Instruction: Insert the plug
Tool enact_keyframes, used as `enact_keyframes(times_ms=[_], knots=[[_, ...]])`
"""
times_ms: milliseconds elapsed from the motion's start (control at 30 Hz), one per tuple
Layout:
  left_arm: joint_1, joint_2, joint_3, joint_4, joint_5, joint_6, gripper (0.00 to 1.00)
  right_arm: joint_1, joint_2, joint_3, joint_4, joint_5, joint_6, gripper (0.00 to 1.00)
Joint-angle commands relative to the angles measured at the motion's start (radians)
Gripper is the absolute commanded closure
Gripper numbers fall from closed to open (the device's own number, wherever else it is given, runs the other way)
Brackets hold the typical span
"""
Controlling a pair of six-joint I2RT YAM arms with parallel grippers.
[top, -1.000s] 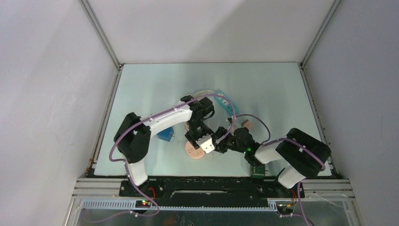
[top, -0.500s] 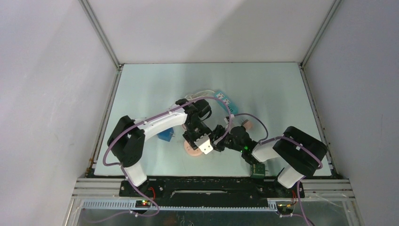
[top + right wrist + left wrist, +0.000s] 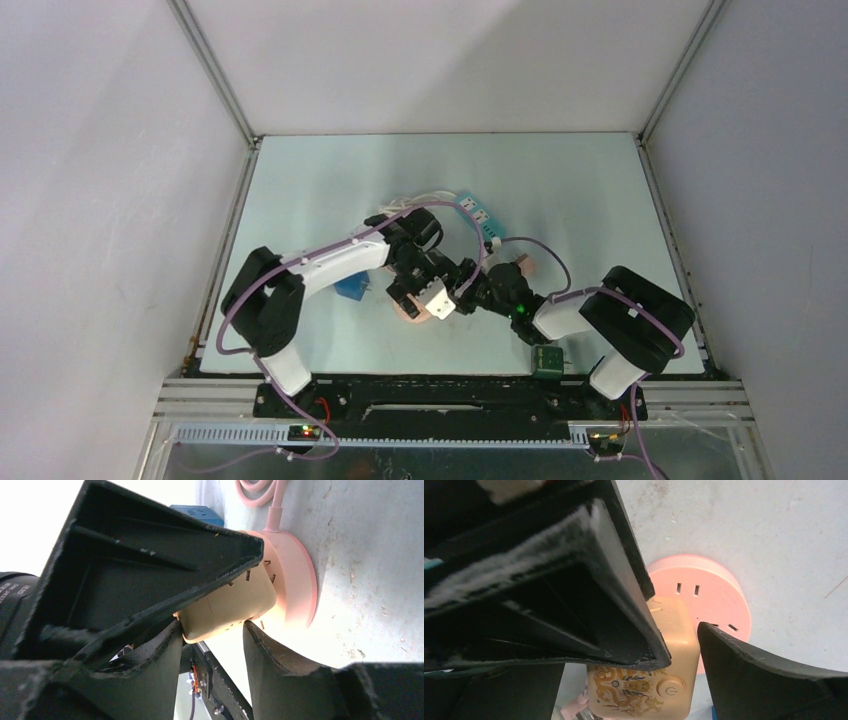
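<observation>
The cream plastic plug block (image 3: 649,680) looks rigid, light and slick. Only the right gripper (image 3: 472,293) clamps its flat sides. The round pink socket (image 3: 714,595) may slide

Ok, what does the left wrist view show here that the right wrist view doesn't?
Only the left wrist: the gold dragon print and power symbol on the cream plug. Only the right wrist: the pink cable leaving the pink round socket, and the plug's side meeting the socket's face. Both: the plug at the socket, inside the left gripper in one view and the right gripper in the other.
</observation>
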Motion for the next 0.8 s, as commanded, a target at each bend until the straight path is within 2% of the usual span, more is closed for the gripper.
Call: enact_keyframes(times_ms=[0,100,267,333,400,467,567,700,767], knots=[[0.02,-0.132,-0.064,0.139,0.08,-0.063,0.0,0.007,0.031,0.043,-0.077,0.054,-0.068,0.52],[0.047,-0.218,-0.078,0.141,0.059,-0.081,0.0,0.005,0.025,0.046,-0.094,0.053,-0.069,0.52],[0.1,-0.301,-0.039,-0.012,0.041,-0.078,0.0,-0.002,0.021,0.053,-0.118,0.051,-0.062,0.52],[0.12,-0.35,-0.063,0.015,0.082,-0.122,0.0,-0.007,0.026,0.059,-0.122,0.046,-0.06,0.52],[0.126,-0.41,-0.113,0.131,0.089,-0.25,0.0,-0.013,0.03,0.067,-0.134,0.036,-0.058,0.52],[0.127,-0.473,-0.176,0.327,0.074,-0.472,0.0,-0.016,0.03,0.074,-0.145,0.026,-0.058,0.52],[0.126,-0.541,-0.219,0.599,-0.123,-0.998,0.0,-0.02,0.026,0.081,-0.158,0.021,-0.064,0.52],[0.134,-0.545,-0.175,0.578,-0.369,-1.475,0.0,-0.019,0.017,0.092,-0.188,0.015,-0.083,0.52],[0.166,-0.521,-0.142,0.501,-0.348,-1.669,0.0,-0.022,0.014,0.098,-0.207,0.009,-0.093,0.52]])
